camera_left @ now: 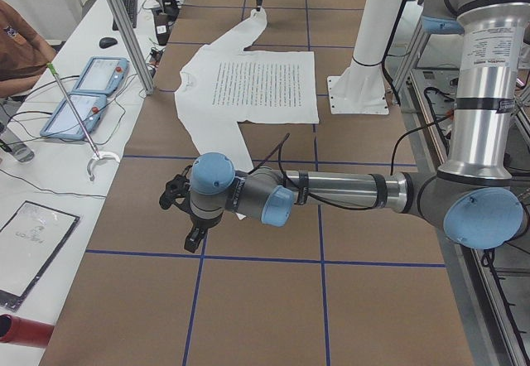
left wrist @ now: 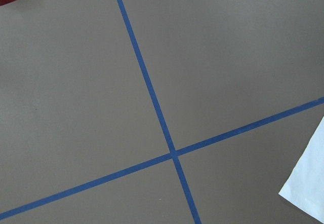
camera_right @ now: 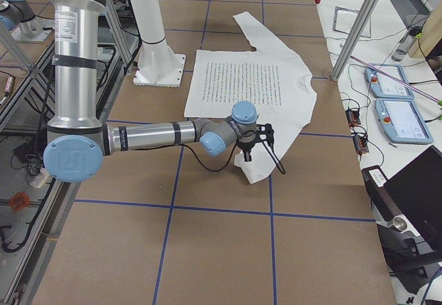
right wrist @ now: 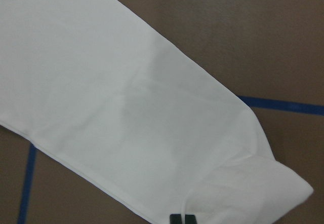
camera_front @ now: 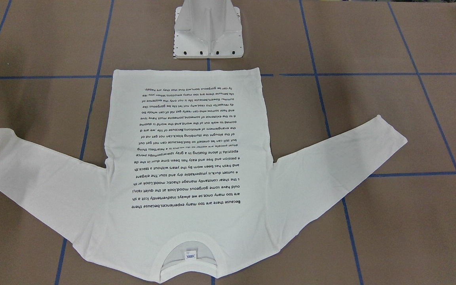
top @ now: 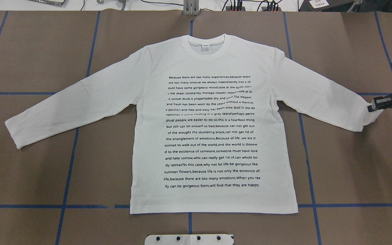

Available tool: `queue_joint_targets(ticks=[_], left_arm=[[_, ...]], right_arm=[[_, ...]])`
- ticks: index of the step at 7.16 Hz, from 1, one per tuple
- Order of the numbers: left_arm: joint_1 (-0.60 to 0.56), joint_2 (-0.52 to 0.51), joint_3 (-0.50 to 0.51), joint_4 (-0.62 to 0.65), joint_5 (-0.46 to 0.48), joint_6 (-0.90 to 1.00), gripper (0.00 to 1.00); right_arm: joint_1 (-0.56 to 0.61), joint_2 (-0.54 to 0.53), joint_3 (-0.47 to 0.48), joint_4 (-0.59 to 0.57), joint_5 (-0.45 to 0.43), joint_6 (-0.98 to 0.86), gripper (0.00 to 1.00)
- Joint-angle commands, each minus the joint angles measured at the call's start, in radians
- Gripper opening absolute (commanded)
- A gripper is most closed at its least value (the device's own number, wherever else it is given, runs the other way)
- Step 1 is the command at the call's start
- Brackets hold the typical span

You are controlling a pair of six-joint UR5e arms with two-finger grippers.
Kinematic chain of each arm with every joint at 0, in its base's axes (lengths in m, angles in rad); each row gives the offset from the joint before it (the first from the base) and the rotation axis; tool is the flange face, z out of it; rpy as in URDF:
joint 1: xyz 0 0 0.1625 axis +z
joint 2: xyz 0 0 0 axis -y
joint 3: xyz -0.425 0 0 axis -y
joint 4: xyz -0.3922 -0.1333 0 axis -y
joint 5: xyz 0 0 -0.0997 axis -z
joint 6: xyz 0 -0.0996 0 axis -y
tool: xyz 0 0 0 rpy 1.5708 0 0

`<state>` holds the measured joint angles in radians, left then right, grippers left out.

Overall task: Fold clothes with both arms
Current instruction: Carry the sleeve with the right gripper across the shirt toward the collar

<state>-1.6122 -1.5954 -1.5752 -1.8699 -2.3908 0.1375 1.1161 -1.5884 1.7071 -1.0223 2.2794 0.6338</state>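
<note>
Overhead exterior: the shirt (top: 213,136) lies flat and print-up mid-table (top: 46,177), sleeves spread, and the right pincer (top: 371,107) is clamped on the right cuff (top: 366,120). It's a thin bite at the very edge, so I'd say the cloth could slip out once carried. Exterior front-facing: same grip at the frame's left edge, and the white pedestal (camera_front: 208,35) stands just beyond the hem, close to any fold going that way. Exterior left: the left pincer (camera_left: 189,221) is held well up near the left sleeve (camera_left: 234,142); open or closed, I cannot tell. If that arm drops low, a sweep could snag the sleeve. Exterior right: the cuff end is bunched under the right pincer, and hauling one sleeve alone may drag the body askew. The control tablets (camera_right: 404,119) sit right next to each other. Left wrist-mounted: bare table, a tape cross (left wrist: 173,154), and a white cloth corner at the edge, so it's not lined up yet. Right wrist-mounted: the fingertips (right wrist: 175,218) are pressed together and the cuff is puckered.
</note>
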Motion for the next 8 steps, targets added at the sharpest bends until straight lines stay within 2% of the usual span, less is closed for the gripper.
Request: queue_joint_targets(ticks=[1, 3, 4, 5, 6, 8], left_arm=[[-0.002, 0.002, 0.001, 0.002, -0.002, -0.001, 1.0], [-0.002, 0.0, 0.003, 0.008, -0.005, -0.001, 1.0], [-0.002, 0.0, 0.004, 0.009, -0.005, -0.001, 1.0], [-0.002, 0.002, 0.006, 0.009, -0.005, 0.001, 1.0], [-0.002, 0.005, 0.007, 0.009, -0.005, -0.001, 1.0], [-0.002, 0.005, 0.011, 0.009, -0.005, -0.001, 1.0]], right_arm=[[-0.001, 0.229, 0.008, -0.001, 0.052, 0.208, 0.0], [-0.024, 0.496, -0.042, 0.002, 0.051, 0.456, 0.0], [-0.047, 0.66, -0.119, 0.004, 0.039, 0.609, 0.0], [-0.091, 0.823, -0.226, 0.002, -0.028, 0.688, 0.0], [-0.164, 0.902, -0.283, 0.001, -0.128, 0.696, 0.0], [-0.336, 0.948, -0.338, -0.001, -0.304, 0.689, 0.0]])
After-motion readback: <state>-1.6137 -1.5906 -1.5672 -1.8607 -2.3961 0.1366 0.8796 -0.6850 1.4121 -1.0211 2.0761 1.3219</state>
